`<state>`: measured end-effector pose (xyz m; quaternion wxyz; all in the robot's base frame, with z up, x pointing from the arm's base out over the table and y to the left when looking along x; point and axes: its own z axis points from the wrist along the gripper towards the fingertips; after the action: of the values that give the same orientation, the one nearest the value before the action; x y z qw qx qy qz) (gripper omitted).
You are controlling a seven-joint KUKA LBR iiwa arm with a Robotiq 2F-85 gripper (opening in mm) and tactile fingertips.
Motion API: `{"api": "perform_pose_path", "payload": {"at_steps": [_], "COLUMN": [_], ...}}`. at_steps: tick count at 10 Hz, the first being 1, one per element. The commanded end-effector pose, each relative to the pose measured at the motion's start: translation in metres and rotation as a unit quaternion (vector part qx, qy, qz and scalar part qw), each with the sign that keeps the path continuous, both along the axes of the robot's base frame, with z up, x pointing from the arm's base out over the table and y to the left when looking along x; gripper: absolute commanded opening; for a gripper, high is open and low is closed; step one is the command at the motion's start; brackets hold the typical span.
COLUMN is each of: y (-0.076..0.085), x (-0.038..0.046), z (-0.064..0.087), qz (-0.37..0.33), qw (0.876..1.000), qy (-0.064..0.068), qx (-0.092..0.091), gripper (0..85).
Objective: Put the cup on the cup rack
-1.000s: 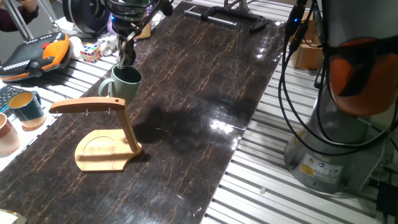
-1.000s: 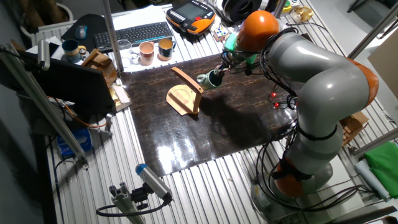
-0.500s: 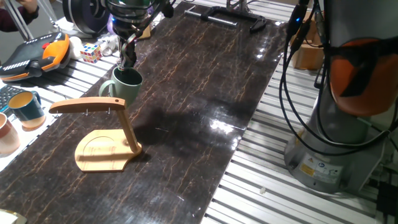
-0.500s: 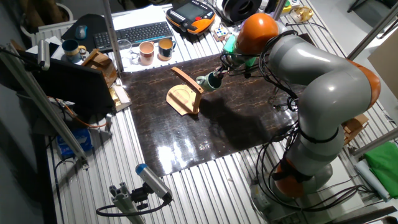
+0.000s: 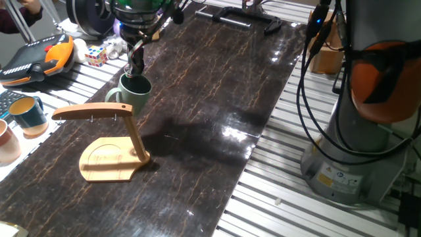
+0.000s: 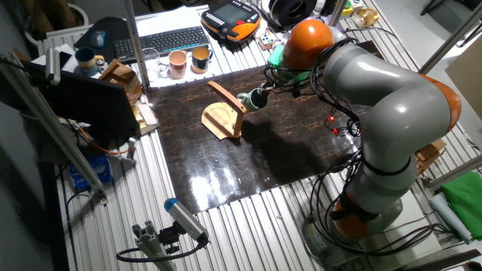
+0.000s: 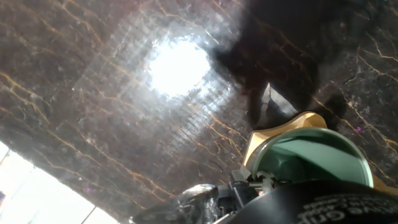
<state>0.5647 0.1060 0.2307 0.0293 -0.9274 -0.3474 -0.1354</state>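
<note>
Lying across a ribbed aluminium table (image 5: 276, 191): dark marble-patterned mat (image 5: 217, 79), glossy, throwing back a bright patch of overhead light near its middle. Sitting on the table's far side in the other fixed view: keyboard (image 6: 167, 39), teal cup (image 5: 27, 113), pinkish-beige cup (image 5: 6, 141), orange-and-black pendant (image 5: 39, 58), Rubik's cube (image 5: 95, 56). Standing at the near-left edge: metal frame posts (image 6: 56, 143) carrying a dark panel (image 6: 79, 102); green cloth (image 6: 461, 202) lying lower right.
</note>
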Motion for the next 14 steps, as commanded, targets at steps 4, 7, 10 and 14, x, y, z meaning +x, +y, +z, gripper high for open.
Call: {"api": "perform_pose_path", "payload": {"at_steps": [4, 7, 10, 14], "y": [0.0035, 0.0059, 0.0076, 0.0062], "x": [-0.0061, -0.0083, -0.0091, -0.0085], "z": [-0.0004, -0.0025, -0.0047, -0.0071], "qz": [-0.002, -0.002, -0.007, -0.009], "qw": [1.0, 1.0, 1.0, 1.0], "qy": [-0.003, -0.003, -0.001, -0.004], "qx": [-0.002, -0.007, -0.01, -0.013], "gripper": [1.0, 1.0, 1.0, 1.0]}}
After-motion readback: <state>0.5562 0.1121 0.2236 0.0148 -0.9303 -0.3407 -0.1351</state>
